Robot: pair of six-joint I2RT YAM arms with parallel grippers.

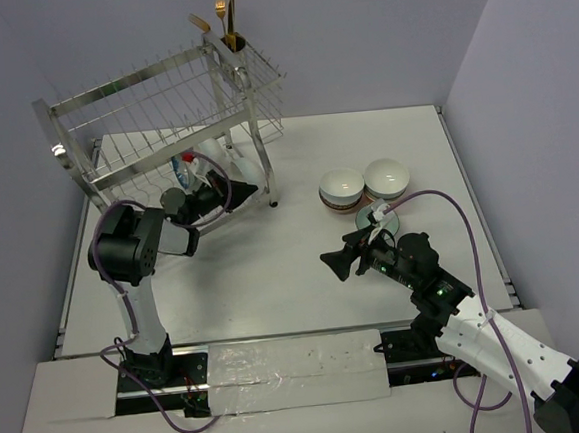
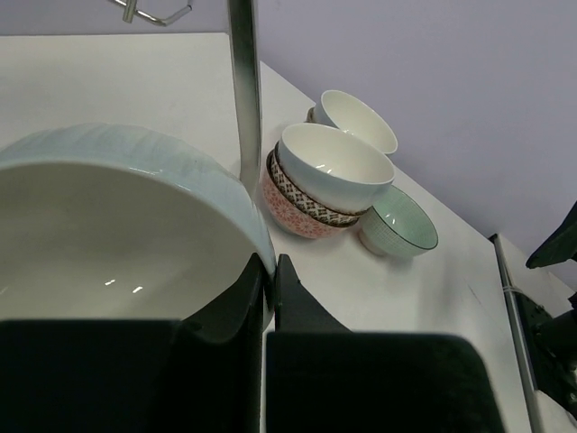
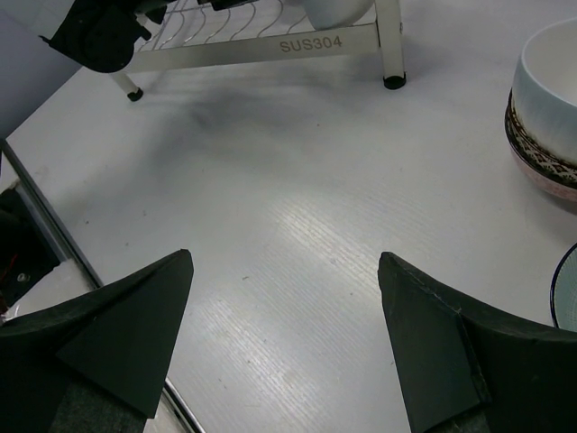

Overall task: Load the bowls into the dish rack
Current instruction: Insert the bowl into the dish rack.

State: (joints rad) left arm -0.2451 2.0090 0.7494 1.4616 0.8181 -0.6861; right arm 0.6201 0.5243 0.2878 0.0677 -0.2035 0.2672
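Pinched on the rim of a pale blue bowl (image 2: 117,203), the left gripper (image 2: 269,263) was clenched, one finger inside the wall and one outside. That bowl, white inside, hung close against a front leg of the dish rack (image 1: 160,106), low by its bottom tier. Off to the right on the white table (image 1: 274,278) sat the other bowls (image 2: 334,167), some stacked, with a green bowl (image 2: 398,221) beside them. Near them, the right gripper (image 3: 284,260) hovered over bare table, spread wide and grasping nothing.
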